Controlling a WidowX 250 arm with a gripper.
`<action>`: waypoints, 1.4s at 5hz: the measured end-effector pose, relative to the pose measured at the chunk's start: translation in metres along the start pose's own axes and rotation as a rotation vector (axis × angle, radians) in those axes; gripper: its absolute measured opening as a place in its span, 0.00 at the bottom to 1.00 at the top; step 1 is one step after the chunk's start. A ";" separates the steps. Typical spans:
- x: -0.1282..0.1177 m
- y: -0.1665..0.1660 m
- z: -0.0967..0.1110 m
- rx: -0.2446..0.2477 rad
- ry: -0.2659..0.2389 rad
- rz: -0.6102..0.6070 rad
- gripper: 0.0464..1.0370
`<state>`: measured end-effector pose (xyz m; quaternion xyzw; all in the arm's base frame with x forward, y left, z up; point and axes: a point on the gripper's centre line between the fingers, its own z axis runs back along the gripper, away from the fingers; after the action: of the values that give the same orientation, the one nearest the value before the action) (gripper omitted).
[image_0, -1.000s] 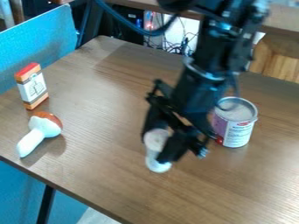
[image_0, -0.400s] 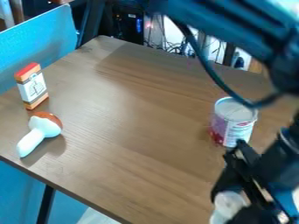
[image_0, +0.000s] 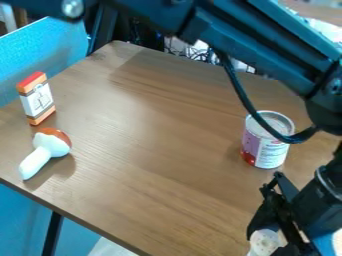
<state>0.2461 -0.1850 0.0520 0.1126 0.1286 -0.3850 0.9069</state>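
And here is the pincer (image_0: 270, 239), down at the near right of the scene, tilted, with its fingers around a small whitish object (image_0: 264, 241), pinching it between them! Only part of that object is on show, a pale, rounded top with dark finger on either side, so its full shape is hard to call. It's over the near right part of the desk (image_0: 153, 155); whether it touches the wood, I cannot tell.

Just beyond the pincer, on the far side and apart from it, stands a can (image_0: 266, 150), upright, with a greyish top and a label in purple, white and red. The arm's black cable (image_0: 237, 92) loops down across the view and cuts over the can's upper right.

Over to the left side, well apart from all that, a toy mushroom (image_0: 45, 151) lies on its side, reddish-brown cap to the far side, white stem pointing near and left. Just beyond it, a small box (image_0: 37, 100) stands upright in orange, red and white, the two near each other. Behind the desk's far left edge, there's a blue panel (image_0: 43, 55), and tangled wires (image_0: 194, 51) past the far edge!
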 end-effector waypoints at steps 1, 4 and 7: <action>-0.002 0.011 -0.007 -0.026 -0.005 -0.003 0.55; 0.003 0.015 -0.020 -0.092 -0.013 -0.014 0.90; -0.074 0.040 0.043 -0.110 -0.298 0.155 0.97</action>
<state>0.2323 -0.1213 0.1208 0.0140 0.0045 -0.3187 0.9477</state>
